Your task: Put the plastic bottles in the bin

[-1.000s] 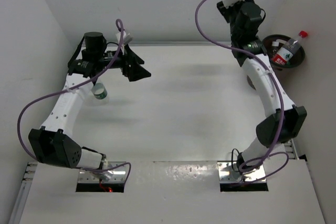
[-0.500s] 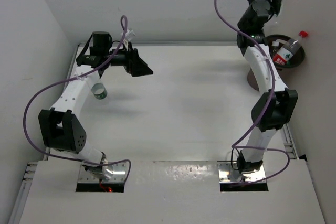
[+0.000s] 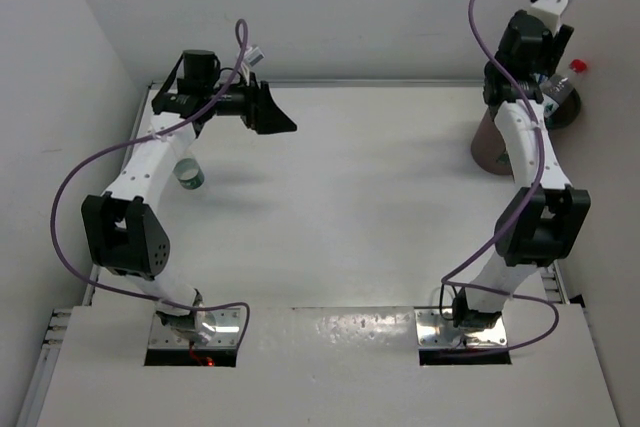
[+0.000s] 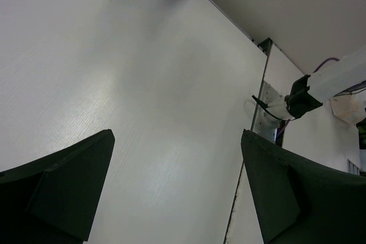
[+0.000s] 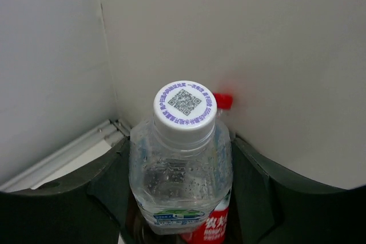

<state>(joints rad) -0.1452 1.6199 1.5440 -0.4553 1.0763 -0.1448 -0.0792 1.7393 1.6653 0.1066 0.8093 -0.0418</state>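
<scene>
Far to the left of the bin, a small bottle (image 3: 188, 174) with a green band lies on the white counter (image 3: 360, 217), right under my left arm. I cannot tell the colour of its cap. My left end effector (image 3: 272, 115) hangs above the counter, also well to the left of the bin, but a bit nearer to it than that bottle. Its two dark fingers (image 4: 68, 187) stand wide apart with nothing between them.

The brown bin (image 3: 489, 143) stands at the back of the counter, close to the wall. My right end effector (image 5: 182, 198) is up above the bin. It is clamped on a clear bottle (image 5: 180, 170), one finger on each side, and the bottle's white cap (image 5: 185, 106) points back at my wrist. The cap has a little square code on it. Just behind it, a red-capped bottle (image 3: 572, 72) sticks up out of the bin.
</scene>
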